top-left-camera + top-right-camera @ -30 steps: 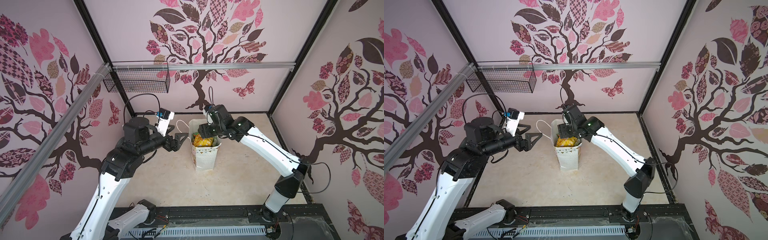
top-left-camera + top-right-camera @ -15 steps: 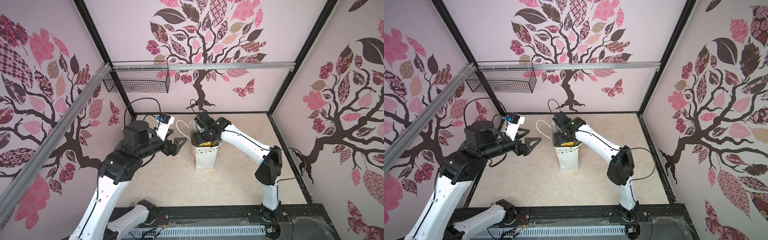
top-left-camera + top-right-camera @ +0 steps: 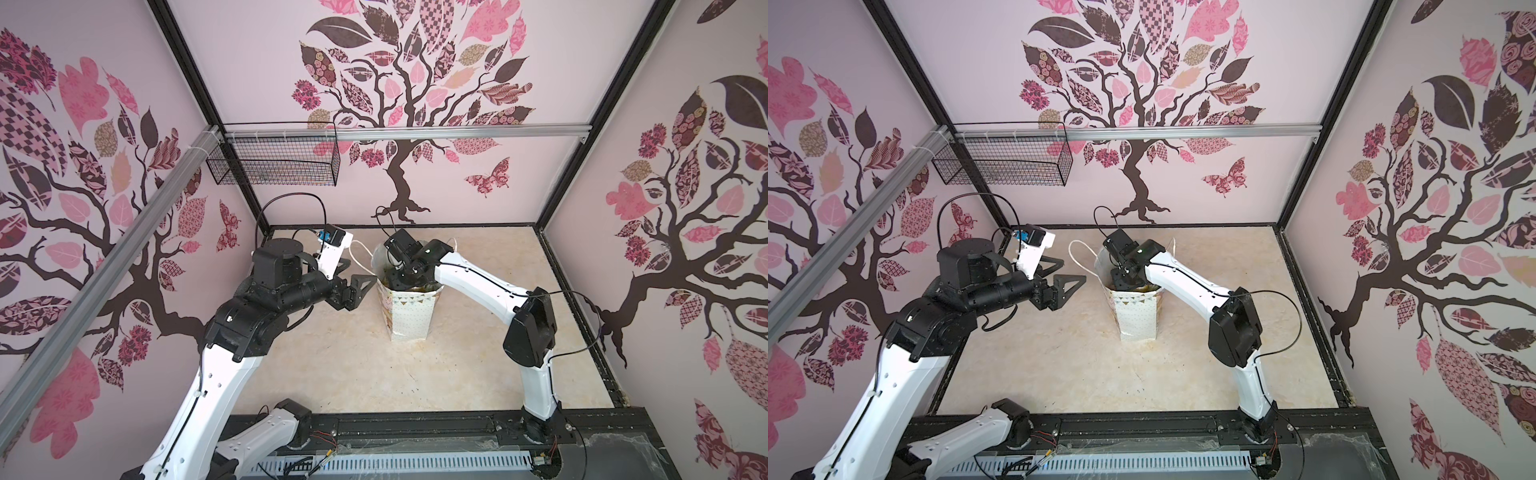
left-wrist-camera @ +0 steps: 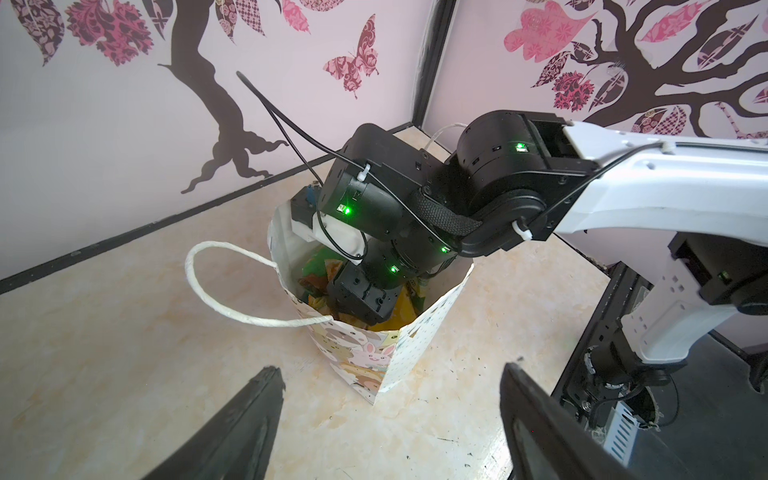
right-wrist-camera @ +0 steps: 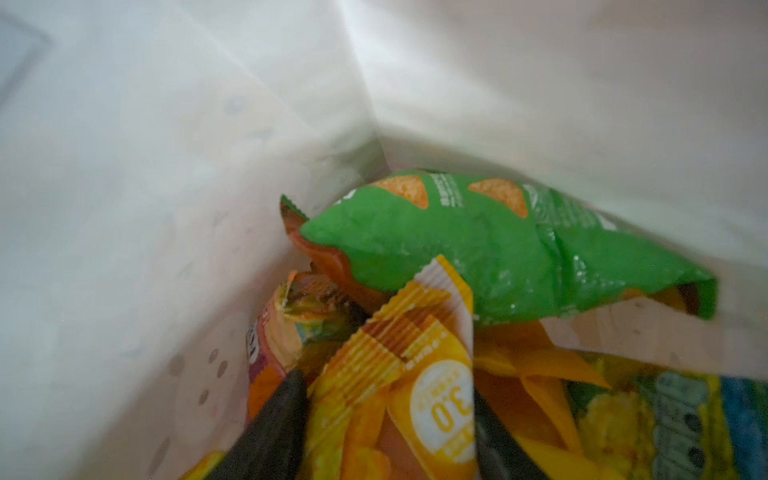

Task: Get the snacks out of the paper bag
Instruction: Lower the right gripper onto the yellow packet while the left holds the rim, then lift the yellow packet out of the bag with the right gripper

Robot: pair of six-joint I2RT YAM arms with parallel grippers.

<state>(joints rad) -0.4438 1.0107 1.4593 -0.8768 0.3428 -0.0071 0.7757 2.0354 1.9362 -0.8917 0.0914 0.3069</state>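
The white paper bag (image 3: 409, 316) (image 3: 1138, 316) (image 4: 374, 353) stands upright mid-table, mouth open. My right gripper (image 3: 401, 282) (image 3: 1121, 282) reaches down into it; in both top views its fingertips are hidden by the bag. Inside, the right gripper (image 5: 386, 386) has both fingers against the sides of a yellow-orange snack packet (image 5: 415, 374). A green packet (image 5: 478, 249), a red-orange one (image 5: 274, 332) and a teal-yellow one (image 5: 665, 415) lie around it. My left gripper (image 3: 357, 276) (image 3: 1073, 270) (image 4: 390, 370) hovers open, left of the bag, holding nothing.
A white cord handle (image 4: 216, 286) loops out of the bag toward the left gripper. A black wire basket (image 3: 274, 168) (image 3: 1005, 166) hangs on the back-left wall. Pink walls close in three sides, and a black rail (image 3: 415, 428) runs along the front.
The right arm folded and pushed its gripper deeper into the bag, and its jaws narrowed around the yellow-orange packet. The left gripper sank slightly and stayed open.
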